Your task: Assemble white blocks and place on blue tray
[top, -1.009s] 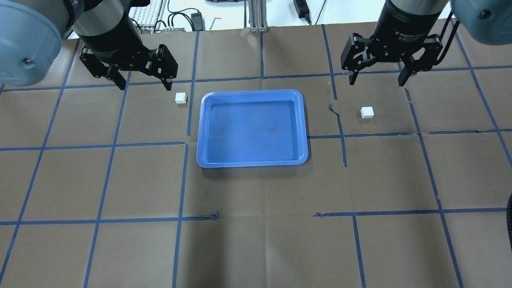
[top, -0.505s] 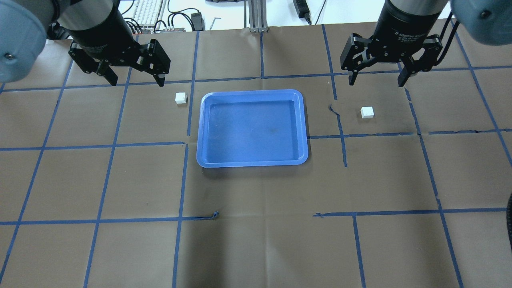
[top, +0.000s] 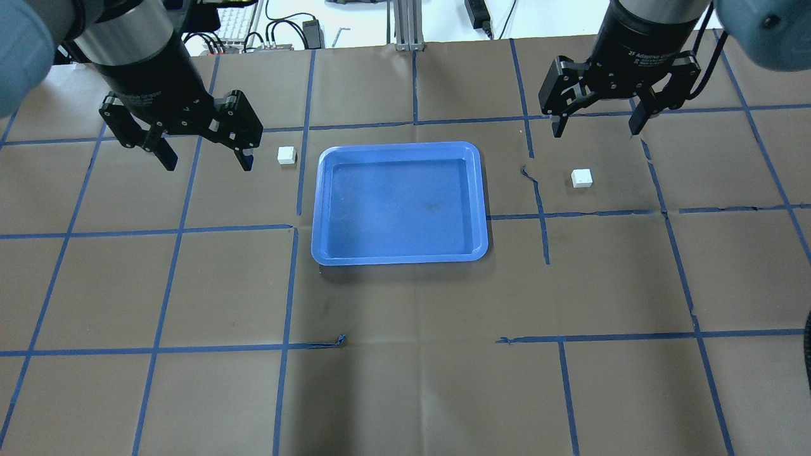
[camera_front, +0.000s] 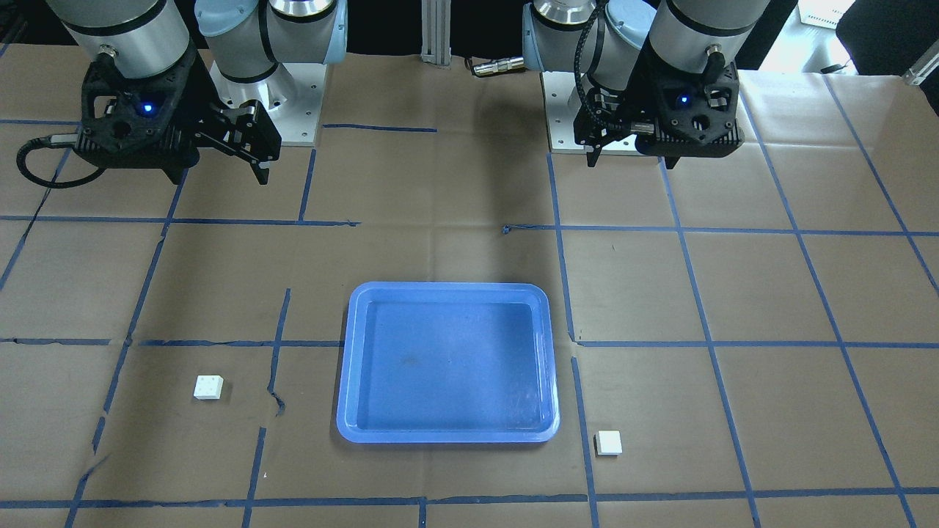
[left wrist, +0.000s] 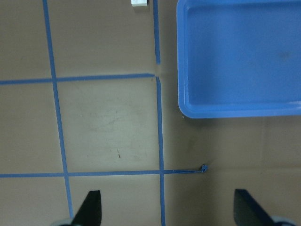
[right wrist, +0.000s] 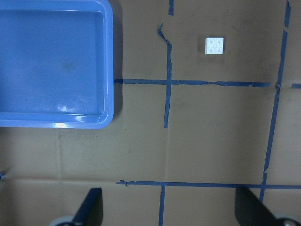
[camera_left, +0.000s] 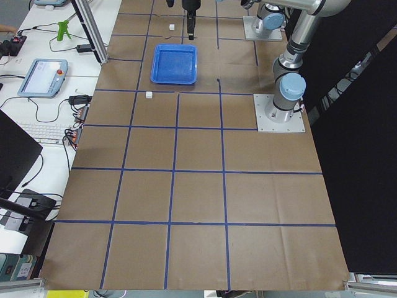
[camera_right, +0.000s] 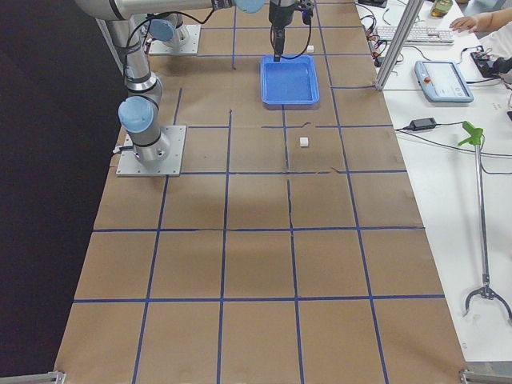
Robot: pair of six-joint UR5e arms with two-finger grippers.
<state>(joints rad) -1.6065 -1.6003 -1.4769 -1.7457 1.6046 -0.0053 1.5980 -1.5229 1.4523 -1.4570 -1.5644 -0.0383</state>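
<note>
Since both white blocks lie apart on the desk (top: 405, 392) and the tray (top: 399, 147) holds nothing, none of the task looks done yet; what is left, as I judge it, is to pick up each block, press the two together, and set the joined pair in the tray.

The left block (top: 286, 155) sits just beside the tray's far left corner, close to the rim but not touching it; the right block (top: 581, 178) sits well to the right of the tray, studs up in the right wrist view. The left pincer (top: 207, 162) hangs above the desk with its fingers spread wide and nothing between them, a little to the left of its block; the right pincer (top: 595, 128) is likewise spread and empty, hovering high up on the near side of its block.

Around them, blue tape (top: 158, 348) marks the brown desk in a grid, torn and lifting in a few spots; a keyboard (top: 237, 22) and cables (top: 279, 28) lie beyond the far edge, clear of the work. Nothing stands between either pincer and its block; the only tight spot, I think, is the tray rim next to the left block, which could crowd a finger coming down on that side.
</note>
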